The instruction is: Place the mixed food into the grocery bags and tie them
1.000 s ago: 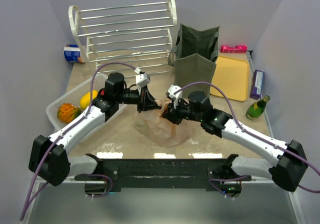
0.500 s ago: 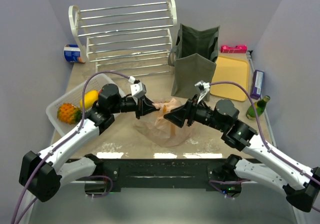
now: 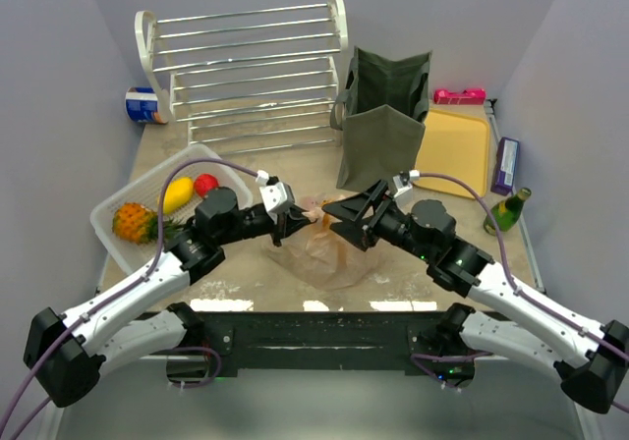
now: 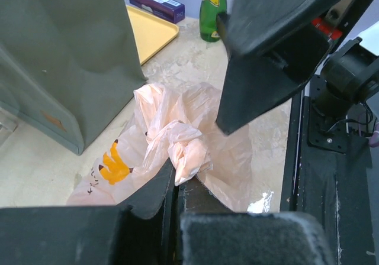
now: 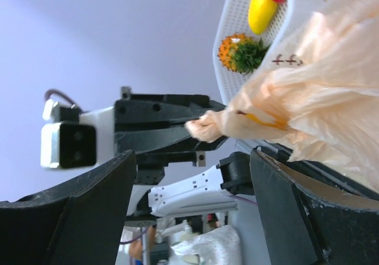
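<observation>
Pinching the twisted tip of the peach plastic bag [image 4: 177, 129], the left gripper [image 4: 176, 181] has its fingers closed tight on the film. The rest of the bag slumps on the table [image 3: 236, 268] near the olive tote [image 3: 381, 140]. The right gripper [image 3: 334, 216] is spread wide just beside that tip, gripping nothing.

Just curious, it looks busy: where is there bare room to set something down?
The yellow tray is bare, between the green bag and the purple box. The middle, around the peach bag, is crowded.
</observation>
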You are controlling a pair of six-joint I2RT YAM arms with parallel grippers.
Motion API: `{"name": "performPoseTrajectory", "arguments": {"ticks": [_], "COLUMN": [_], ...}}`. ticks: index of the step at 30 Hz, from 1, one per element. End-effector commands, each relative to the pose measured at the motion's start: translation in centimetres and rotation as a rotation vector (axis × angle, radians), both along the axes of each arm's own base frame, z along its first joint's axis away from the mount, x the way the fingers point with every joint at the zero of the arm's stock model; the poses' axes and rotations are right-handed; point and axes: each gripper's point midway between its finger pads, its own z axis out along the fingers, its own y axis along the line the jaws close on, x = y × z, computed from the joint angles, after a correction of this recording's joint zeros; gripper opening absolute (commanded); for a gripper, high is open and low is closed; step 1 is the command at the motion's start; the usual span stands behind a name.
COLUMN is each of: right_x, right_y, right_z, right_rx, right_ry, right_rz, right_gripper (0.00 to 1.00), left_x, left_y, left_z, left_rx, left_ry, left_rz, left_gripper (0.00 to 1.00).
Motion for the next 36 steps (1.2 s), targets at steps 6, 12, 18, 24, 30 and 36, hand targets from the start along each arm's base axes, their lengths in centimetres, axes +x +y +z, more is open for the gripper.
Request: {"name": "performPoseTrajectory", "arguments": {"ticks": [6,12,18,24,30,36], "right_x": [1.0,2.0,2.9,3.8,4.8,5.5], "right_y": [1.2,1.9,2.3,2.5,1.8,1.4], "right_z": [-4.4,-5.3,-5.7,-6.0,-5.2,-5.0], "right_rx": [0.015,0.039,0.072,0.09,0.092,0.08], "right_ry": [0.232,0.265,0.288,0.285,0.252,0.223], "right_rz": [-0.077,-0.104,-0.129,-0.165,-0.223,-0.267], "right_gripper": [0.82,0.81,0.78,0.72,0.55,0.48], "left_x": [0.5,-0.2,-0.9,-1.9,-2.1,-2.7], "left_y": [0.2,-0.3,-0.6,-1.2,-1.3,-1.6], "left_z": [1.9,1.5,1.3,1.1,0.5,0.3], "left_rx": [-0.041,-0.035,-0.021,-0.012,0.017,0.031], "left_ry": [-0.112,-0.114,-0.122,-0.135,-0.141,-0.153], "left_rz": [0.082,0.063,0.051,0.013,0.025,0.017], "left_gripper": [0.0,0.0,0.0,0.0,0.0,0.0]}}
